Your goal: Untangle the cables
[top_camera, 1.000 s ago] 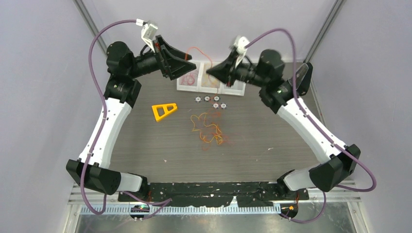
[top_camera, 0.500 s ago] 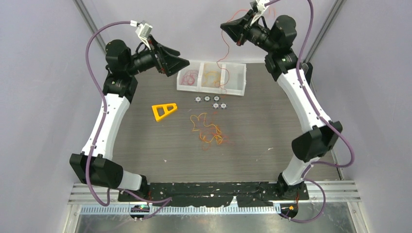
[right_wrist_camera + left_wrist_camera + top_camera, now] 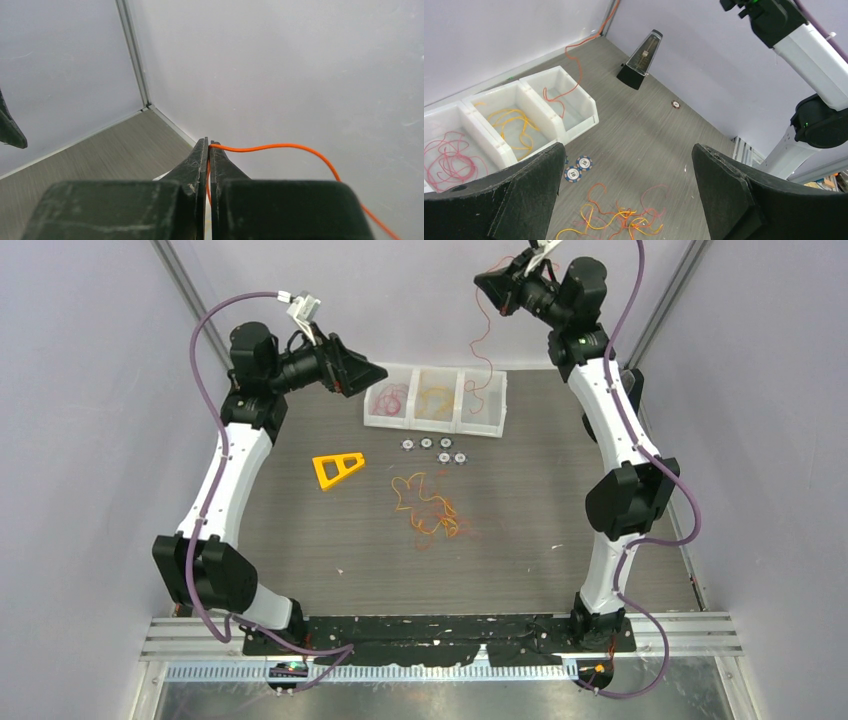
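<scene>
Hanging high above the white bin point(image 3: 434, 426), the right gripper point(image 3: 481, 281) pinches an orange cable point(image 3: 270, 146) that drops near-vertical, its lower end in the bin's right compartment. The left gripper point(image 3: 381, 369), just left of the bin, gapes wide, empty. Other cables point(image 3: 430, 510) lie tangled on the bin's near side.

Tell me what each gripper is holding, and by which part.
The right gripper pinches the orange cable partway along; one part hangs toward the white bin. The left gripper is open, holding nothing.
</scene>
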{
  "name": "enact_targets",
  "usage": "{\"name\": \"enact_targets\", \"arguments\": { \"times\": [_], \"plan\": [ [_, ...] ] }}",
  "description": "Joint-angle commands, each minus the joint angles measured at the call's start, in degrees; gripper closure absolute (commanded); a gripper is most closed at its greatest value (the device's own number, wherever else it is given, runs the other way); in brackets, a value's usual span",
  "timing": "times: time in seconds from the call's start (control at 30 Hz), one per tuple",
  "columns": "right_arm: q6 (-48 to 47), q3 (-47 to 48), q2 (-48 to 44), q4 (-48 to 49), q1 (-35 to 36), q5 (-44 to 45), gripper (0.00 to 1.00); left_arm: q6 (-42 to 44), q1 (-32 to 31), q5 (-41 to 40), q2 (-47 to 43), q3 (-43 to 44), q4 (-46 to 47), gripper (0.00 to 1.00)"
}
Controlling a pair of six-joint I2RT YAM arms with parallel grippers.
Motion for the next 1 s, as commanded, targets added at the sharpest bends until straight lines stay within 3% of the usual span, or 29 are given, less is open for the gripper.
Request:
{"name": "enact_targets", "arguments": {
  "times": [0.0,0.5,0.97],
  "plan": [
    [-3.0,4.5,1.3,0.1,-0.1,-0.1,0.95,0.9,0.5,0.7,2.5,3.7,0.0,0.01],
    [-14.6,-2.1,8.5,-8.3,-0.6,-1.0,0.94,1.0,2.3,1.7,5.6,6.2,-0.9,0.01],
    [-4.6,-11.0,12.3,-12.7,-0.9,-6.5,0.95,0.8,3.1,1.0,5.2,3.2,-0.2,0.01]
  ]
}}
